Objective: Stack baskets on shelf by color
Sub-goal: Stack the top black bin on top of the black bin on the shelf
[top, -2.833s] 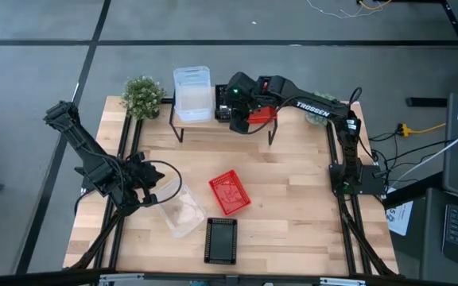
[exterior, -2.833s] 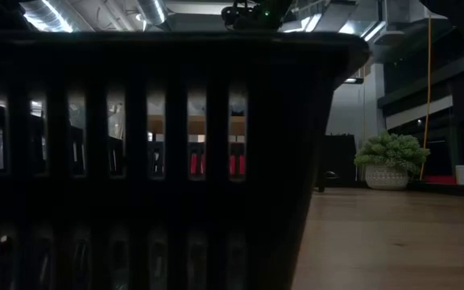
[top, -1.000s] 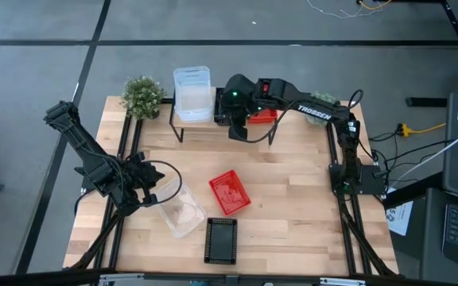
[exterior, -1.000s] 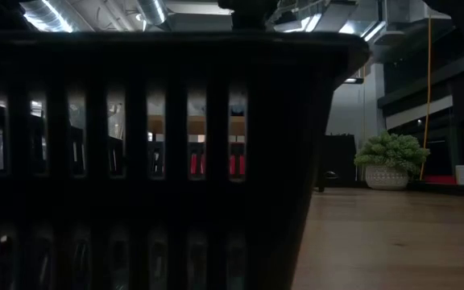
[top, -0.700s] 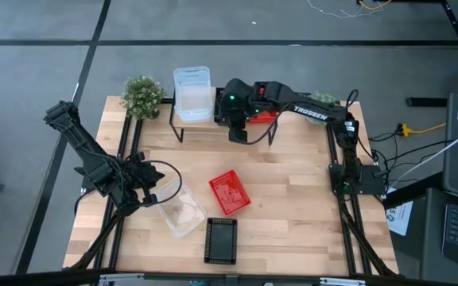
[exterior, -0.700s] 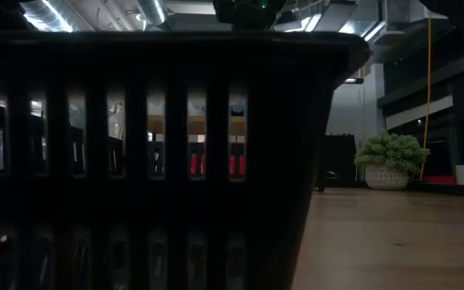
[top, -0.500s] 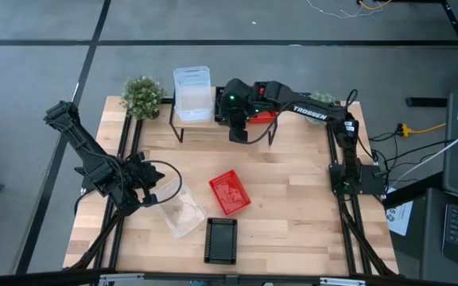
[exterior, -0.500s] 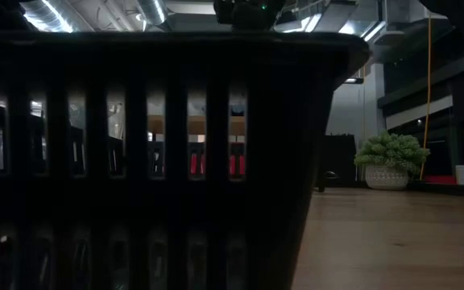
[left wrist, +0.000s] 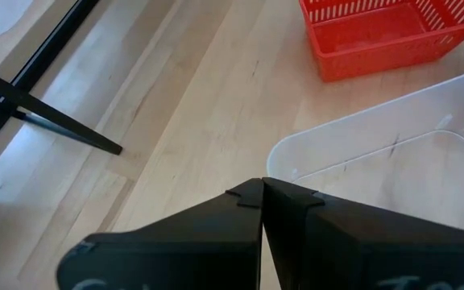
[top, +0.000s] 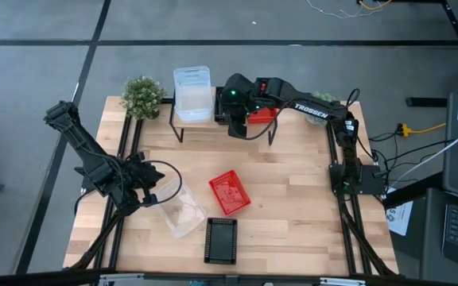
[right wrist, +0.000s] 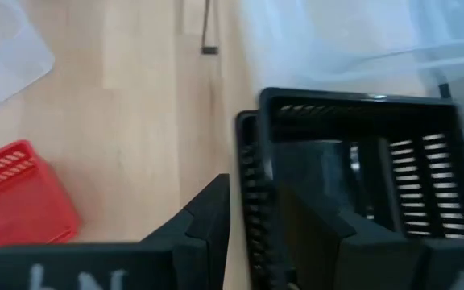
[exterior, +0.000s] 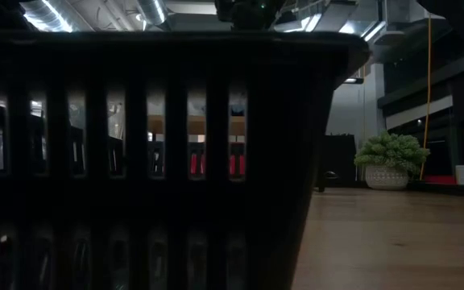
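Beside the left end of the low light-wood shelf on black legs (top: 201, 119): a green potted plant (top: 143, 95). On that shelf's left end, a stack of clear translucent plastic bins (top: 192, 94). On its right end, a red mesh basket (top: 262, 116), partly under the right arm. Well in front of the shelf, on the wooden bench (top: 293, 206): a loose red mesh basket (top: 229, 192), a loose black mesh basket (top: 221, 240) and a single clear bin (top: 180, 213).

Reaches over the shelf's middle with the right pincer (right wrist: 254, 187). Straddles one wall of a shelf-top black mesh basket (right wrist: 353, 161), one finger inside and one outside; cannot tell whether clamped or loose. Hangs far in front of the shelf's left end with the left pincer (left wrist: 262, 189), fingers pressed together on nothing, just above the single clear bin's rim.
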Controlling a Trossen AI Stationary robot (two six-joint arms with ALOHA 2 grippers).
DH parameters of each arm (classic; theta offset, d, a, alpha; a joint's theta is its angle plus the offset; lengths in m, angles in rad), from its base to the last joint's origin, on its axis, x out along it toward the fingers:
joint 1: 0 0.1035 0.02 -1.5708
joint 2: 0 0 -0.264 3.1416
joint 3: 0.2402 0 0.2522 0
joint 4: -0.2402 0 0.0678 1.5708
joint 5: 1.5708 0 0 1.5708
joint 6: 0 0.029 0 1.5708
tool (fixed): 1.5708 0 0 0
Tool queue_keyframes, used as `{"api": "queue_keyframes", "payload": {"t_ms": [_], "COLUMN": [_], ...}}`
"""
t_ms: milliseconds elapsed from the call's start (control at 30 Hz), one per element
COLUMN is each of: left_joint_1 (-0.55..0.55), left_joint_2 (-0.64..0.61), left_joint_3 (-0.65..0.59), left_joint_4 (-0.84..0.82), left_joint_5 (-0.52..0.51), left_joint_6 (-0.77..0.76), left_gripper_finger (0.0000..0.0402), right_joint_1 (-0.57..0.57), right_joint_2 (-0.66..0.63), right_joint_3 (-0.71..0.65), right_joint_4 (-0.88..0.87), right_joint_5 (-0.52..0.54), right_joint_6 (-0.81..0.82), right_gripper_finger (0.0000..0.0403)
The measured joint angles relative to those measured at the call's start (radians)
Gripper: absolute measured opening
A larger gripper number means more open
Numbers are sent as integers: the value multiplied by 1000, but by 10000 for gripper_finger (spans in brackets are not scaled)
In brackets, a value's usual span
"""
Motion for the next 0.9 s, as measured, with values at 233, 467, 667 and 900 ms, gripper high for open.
{"api": "queue_keyframes", "payload": {"t_ms": [233, 467, 667, 900], "left_joint_1": [0, 0, 0, 0], "left_joint_2": [0, 0, 0, 0], "left_joint_3": [0, 0, 0, 0], "left_joint_4": [0, 0, 2, 0], "left_joint_5": [0, 0, 0, 0], "left_joint_6": [0, 0, 0, 0], "left_gripper_finger": [0, 0, 0, 0], "right_joint_1": [0, 1, 0, 0], "right_joint_2": [10, 18, 45, 45], "right_joint_3": [-2, 13, 13, 31], "right_joint_4": [-7, -3, 21, 30], "right_joint_5": [-4, -5, -3, -3], "right_joint_6": [20, 26, 32, 26], "right_gripper_finger": [108, 108, 108, 108]}}
